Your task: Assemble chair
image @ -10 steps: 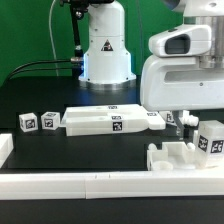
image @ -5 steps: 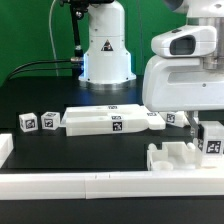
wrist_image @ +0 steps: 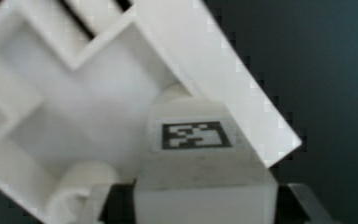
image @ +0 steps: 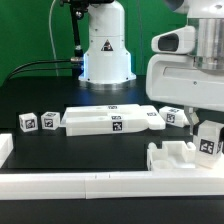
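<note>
The chair is in loose white parts. My gripper (image: 207, 141) hangs at the exterior view's right, shut on a small tagged white block (image: 209, 144) just above a notched white piece (image: 172, 158). In the wrist view the block (wrist_image: 195, 137) sits between both fingers (wrist_image: 298, 203), its tag facing the camera, with the notched piece (wrist_image: 78, 90) right behind it. Flat tagged slabs (image: 110, 121) lie mid-table. Two small tagged cubes (image: 28, 123) (image: 48, 121) sit at the left, and another small piece (image: 172, 117) lies beside the slabs.
A long plain white border rail (image: 100, 186) runs along the near edge, with a short section (image: 5, 148) at the exterior view's left. The robot's white base (image: 105, 50) stands behind the slabs, with black cables beside it.
The jaws have come together on the small tagged block. The wrist has turned in place; the other parts lie as before.
</note>
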Robot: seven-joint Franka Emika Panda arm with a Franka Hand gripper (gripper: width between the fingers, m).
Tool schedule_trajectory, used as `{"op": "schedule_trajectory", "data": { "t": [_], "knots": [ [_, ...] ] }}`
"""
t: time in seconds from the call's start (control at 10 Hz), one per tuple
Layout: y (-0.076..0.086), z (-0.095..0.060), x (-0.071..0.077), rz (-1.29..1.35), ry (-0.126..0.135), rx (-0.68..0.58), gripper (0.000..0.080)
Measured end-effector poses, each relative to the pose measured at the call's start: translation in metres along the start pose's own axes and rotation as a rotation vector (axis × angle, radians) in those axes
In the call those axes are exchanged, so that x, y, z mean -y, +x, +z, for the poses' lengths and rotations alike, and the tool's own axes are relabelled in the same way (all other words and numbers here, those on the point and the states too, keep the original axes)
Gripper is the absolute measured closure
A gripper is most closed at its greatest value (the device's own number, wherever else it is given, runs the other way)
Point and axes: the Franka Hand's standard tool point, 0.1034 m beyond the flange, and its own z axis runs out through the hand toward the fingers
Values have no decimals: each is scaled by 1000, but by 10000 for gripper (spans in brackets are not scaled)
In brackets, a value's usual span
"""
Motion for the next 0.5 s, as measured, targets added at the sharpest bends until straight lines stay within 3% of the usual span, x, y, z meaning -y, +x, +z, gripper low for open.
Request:
{"op": "schedule_trajectory", "data": {
  "t": [0.3,0.5],
  "knots": [
    [4,1,0,351,4,44,515],
    [4,1,-1,220,-1,34,467]
  ]
}}
